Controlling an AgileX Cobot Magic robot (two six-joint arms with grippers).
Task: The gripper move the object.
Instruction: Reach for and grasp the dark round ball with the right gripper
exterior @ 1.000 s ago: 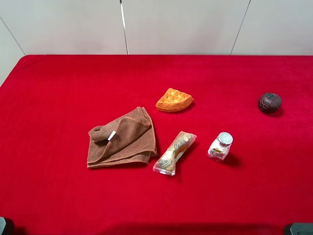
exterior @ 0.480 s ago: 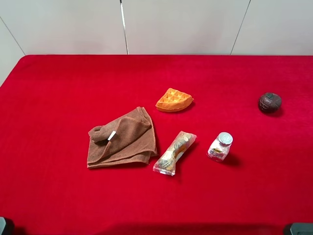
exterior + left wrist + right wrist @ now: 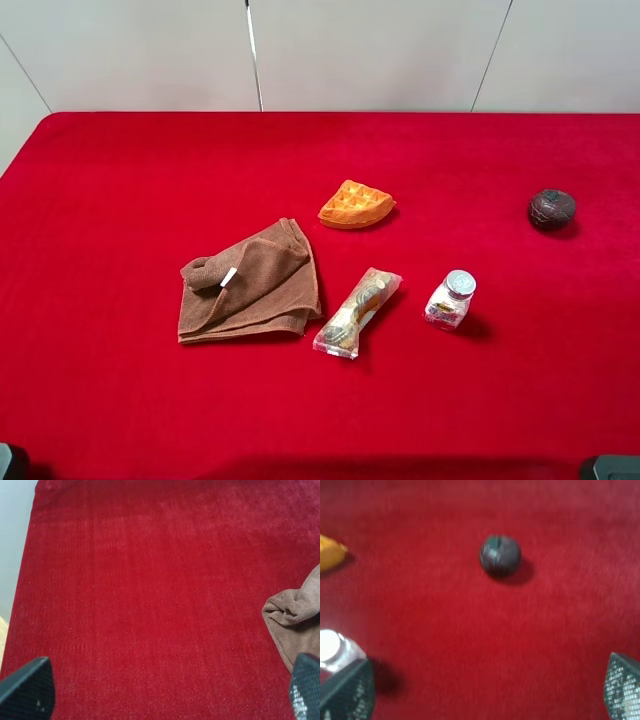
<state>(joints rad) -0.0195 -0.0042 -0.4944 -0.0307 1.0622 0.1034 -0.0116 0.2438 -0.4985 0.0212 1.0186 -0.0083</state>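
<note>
The object, a small dark brown ball point(image 3: 552, 209), rests on the red cloth at the far right of the exterior high view. In the right wrist view the ball point(image 3: 500, 555) lies some way ahead of my right gripper point(image 3: 486, 690). Its two fingertips point(image 3: 622, 685) stand wide apart, open and empty, touching nothing. My left gripper point(image 3: 167, 690) is open too, over bare red cloth, with nothing between its fingers. Neither gripper's fingers show in the exterior high view.
An orange waffle piece point(image 3: 356, 204) lies mid-table. A crumpled brown towel point(image 3: 250, 282) is left of centre, a clear snack packet point(image 3: 357, 311) beside it, and a silver-capped jar point(image 3: 450, 299) to its right. The jar point(image 3: 335, 650) sits well away from the right fingertips.
</note>
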